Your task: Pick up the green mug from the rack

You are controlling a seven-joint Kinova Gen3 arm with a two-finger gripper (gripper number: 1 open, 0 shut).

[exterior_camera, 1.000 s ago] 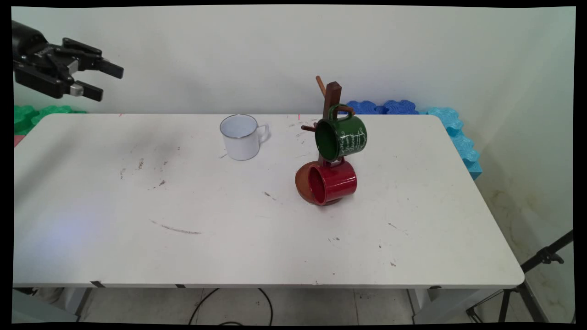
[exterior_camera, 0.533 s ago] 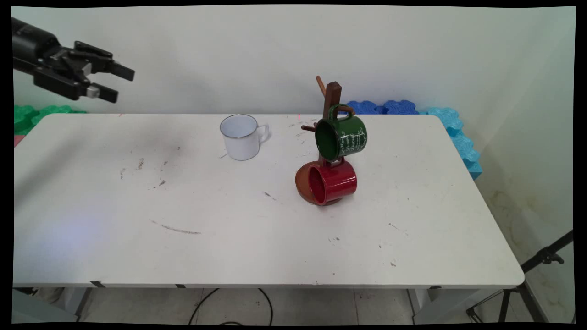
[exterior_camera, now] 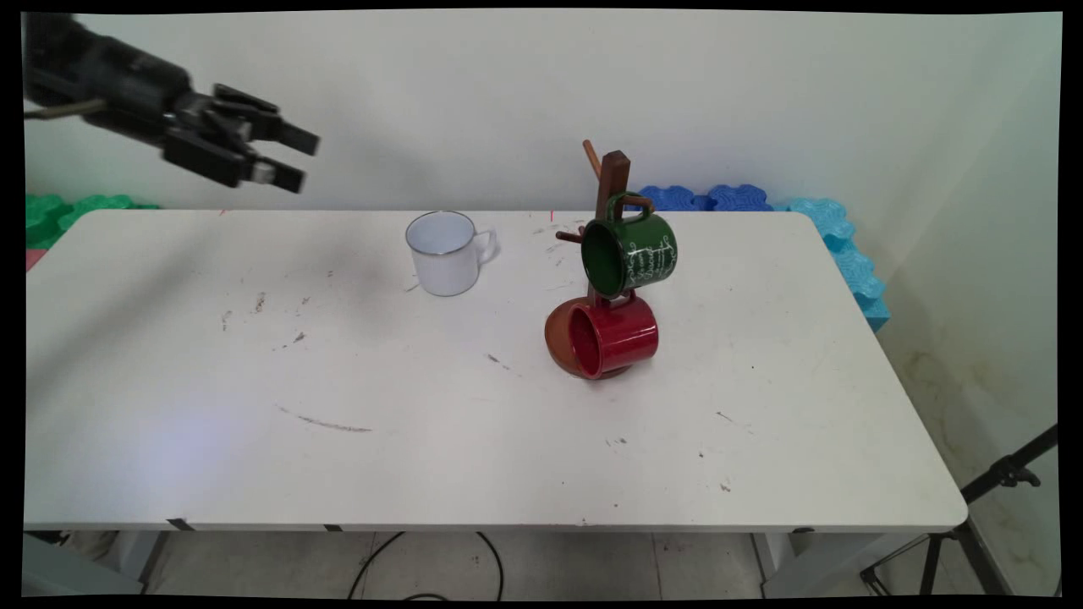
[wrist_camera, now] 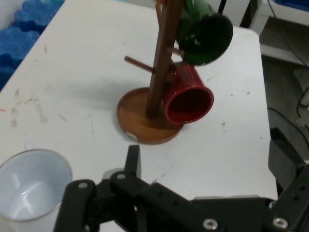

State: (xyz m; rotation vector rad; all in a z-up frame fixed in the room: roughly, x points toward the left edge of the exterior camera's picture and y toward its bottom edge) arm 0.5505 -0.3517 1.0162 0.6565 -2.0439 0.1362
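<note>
- The black metal gripper (exterior_camera: 288, 161) hangs above the surface's (exterior_camera: 423, 440) far left, jaws released, grasping nothing.
- Nearest: a white enamel mug (exterior_camera: 443, 252), upright.
- A wooden peg rack (exterior_camera: 611, 182) carries glossy green (exterior_camera: 630, 254) and red (exterior_camera: 611, 334) mugs.

1. The gripper (exterior_camera: 292, 161) and its arm are smeared with motion blur at the main view's 10 o'clock.
2. In the hand view, the white mug (wrist_camera: 30, 186) is cut off at 7 o'clock.
3. There the green mug (wrist_camera: 205, 31) and the wooden rack (wrist_camera: 161, 67) run past the 12 o'clock edge.
4. The red mug (exterior_camera: 611, 337) hides part of the rack's base.
</note>
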